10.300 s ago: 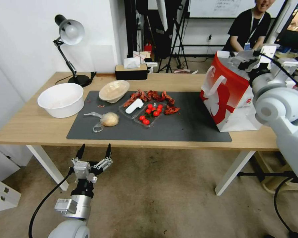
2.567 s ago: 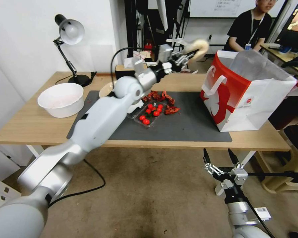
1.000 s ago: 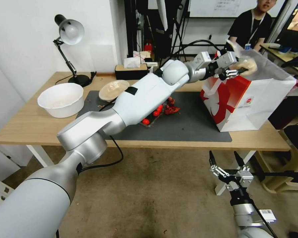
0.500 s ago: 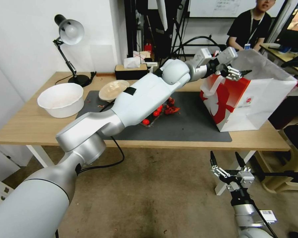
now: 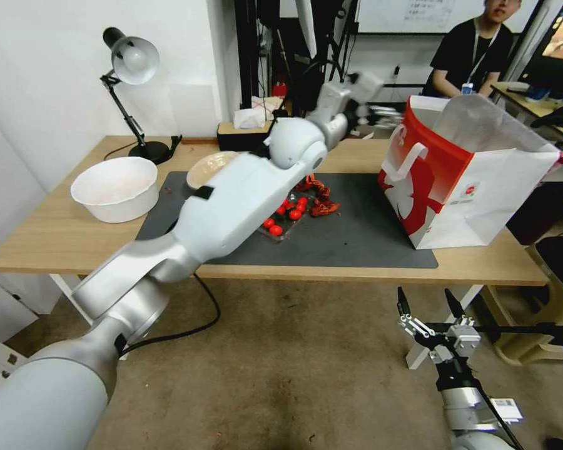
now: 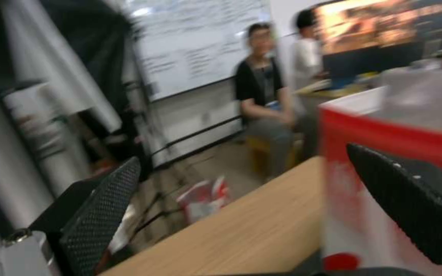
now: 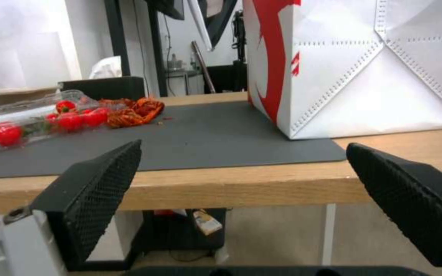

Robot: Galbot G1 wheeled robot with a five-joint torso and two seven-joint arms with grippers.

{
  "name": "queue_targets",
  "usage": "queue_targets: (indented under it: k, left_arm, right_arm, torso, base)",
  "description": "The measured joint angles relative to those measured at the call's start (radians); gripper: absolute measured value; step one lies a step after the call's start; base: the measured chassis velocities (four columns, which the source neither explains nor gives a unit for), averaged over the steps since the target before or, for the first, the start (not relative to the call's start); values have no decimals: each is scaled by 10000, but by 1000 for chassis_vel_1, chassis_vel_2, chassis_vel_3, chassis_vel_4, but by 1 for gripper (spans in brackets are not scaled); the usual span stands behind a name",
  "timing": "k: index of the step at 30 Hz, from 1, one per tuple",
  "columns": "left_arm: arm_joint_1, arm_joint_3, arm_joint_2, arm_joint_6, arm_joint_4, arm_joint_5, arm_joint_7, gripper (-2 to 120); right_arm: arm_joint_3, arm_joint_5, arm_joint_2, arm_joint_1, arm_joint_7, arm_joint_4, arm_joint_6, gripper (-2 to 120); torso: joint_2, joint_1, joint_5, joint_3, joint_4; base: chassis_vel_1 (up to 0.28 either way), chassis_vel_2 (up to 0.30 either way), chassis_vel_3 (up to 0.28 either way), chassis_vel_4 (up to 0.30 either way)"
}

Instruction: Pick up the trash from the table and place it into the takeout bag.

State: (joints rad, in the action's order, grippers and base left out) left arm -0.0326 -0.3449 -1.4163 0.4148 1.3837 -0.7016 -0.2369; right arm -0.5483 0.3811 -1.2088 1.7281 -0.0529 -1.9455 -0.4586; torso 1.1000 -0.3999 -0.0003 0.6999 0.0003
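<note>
Left wrist view: left hand (image 6: 241, 214) spread (empty) | head view: blurred

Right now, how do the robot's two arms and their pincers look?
Both arms have smooth white and silver-grey rounded shells. A black cable hangs from the left arm. The right pincer and left pincer have black, pointed fingers with dotted, textured pads.

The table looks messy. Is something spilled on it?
Yes. Red scraps lie loose on the dark mat, behind an open clear tray of tomatoes. The takeout bag stands a bit tilted, top open.
</note>
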Motion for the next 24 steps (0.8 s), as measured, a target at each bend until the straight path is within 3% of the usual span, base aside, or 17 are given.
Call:
queue_targets:
  k: [1,4,5,8,13,18,24]
  left_arm:
    - [0,0,0,0,0,0,0,100]
    - [-424,131,255,420,746,-10,-1920,100]
    - [-424,131,255,420,746,-10,-1920,100]
    - [-768,275,386,536,1166,61,-2806,100]
    - [-1333,564,618,430,1581,98,-3290,100]
    - [-1946,836,948,281,2015,296,-3307,100]
    - [-3319,1471,1796,98,3191,764,-3042,100]
  right_arm:
    - [0,0,0,0,0,0,0,100]
    - [81,-41,4,-44,-14,-39,90,100]
    - [81,-41,4,-44,-14,-39,90,100]
    - [115,-78,-14,-16,-23,-161,157,100]
    - [120,-102,-64,45,-23,-168,150,100]
    - [101,-104,-60,57,-24,-158,143,100]
    - [92,-104,-36,42,-35,-159,151,100]
  torso:
    - [0,0,0,0,0]
    - [0,-1,1,0,-4]
    - [0,-1,1,0,-4]
    - [0,0,0,0,-3]
    - [0,0,3,0,-6]
    - [0,0,2,0,-4]
    - [0,0,1,0,-2]
  base:
    - [0,0,0,0]
    - [0,0,0,0]
    - [0,0,0,0]
    - [0,0,0,0]
    - [0,0,0,0]
    - [0,0,0,0]
    - [0,0,0,0]
